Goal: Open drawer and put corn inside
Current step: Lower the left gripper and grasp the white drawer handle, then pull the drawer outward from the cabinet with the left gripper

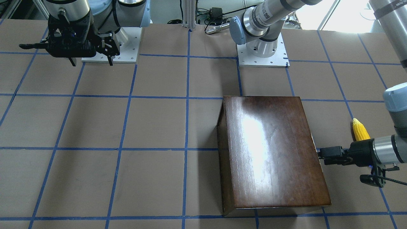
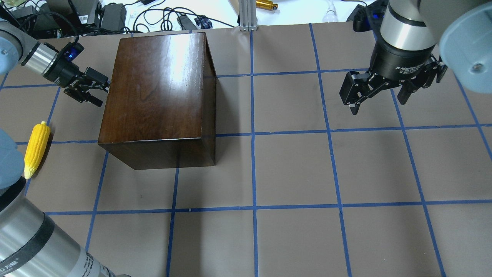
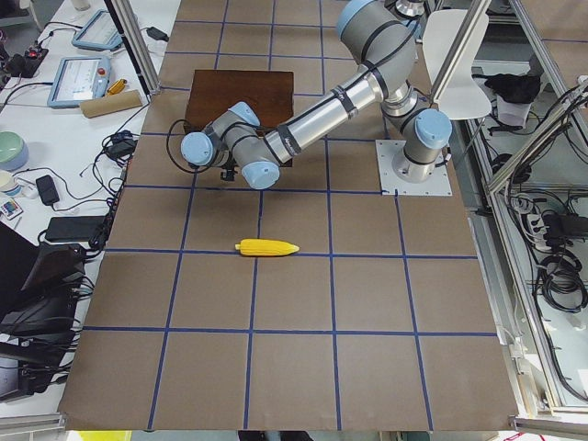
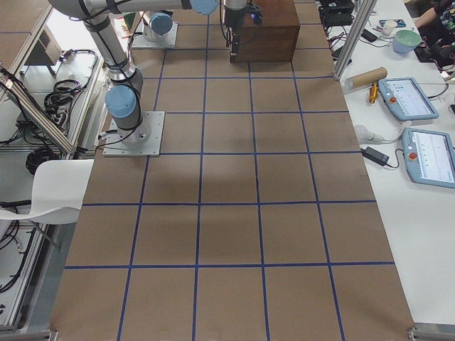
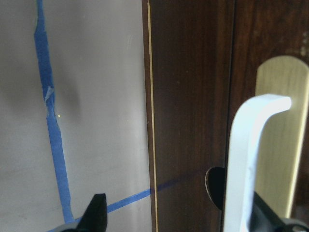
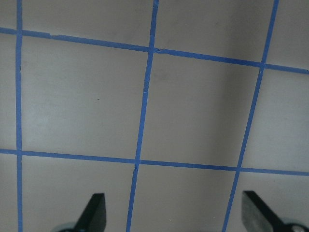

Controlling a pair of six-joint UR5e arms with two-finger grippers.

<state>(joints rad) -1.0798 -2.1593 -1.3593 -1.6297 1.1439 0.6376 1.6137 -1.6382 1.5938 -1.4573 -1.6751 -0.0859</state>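
Note:
The glossy dark-brown box [image 2: 153, 88] stands on the table's left half, its drawer shut. The left wrist view shows the dark drawer front [image 5: 270, 34] with a pale metal pull [image 5: 251, 159] on a brass plate. My left gripper [image 2: 100, 94] is open at the box's left face, and the pull sits just inside its right finger [image 5: 263, 215]. The yellow corn [image 2: 37, 148] lies on the table left of the box, nearer the robot than the gripper; it also shows in the front view [image 1: 360, 129]. My right gripper [image 2: 374, 102] is open and empty, above the table's right side.
The brown table [image 2: 292, 173] carries a blue tape grid. Cables and power bricks [image 2: 115, 15] lie past the far edge behind the box. The two arm bases [image 1: 262, 51] stand at the robot's side. My left arm's forearm [image 2: 34, 242] hangs over the near left corner.

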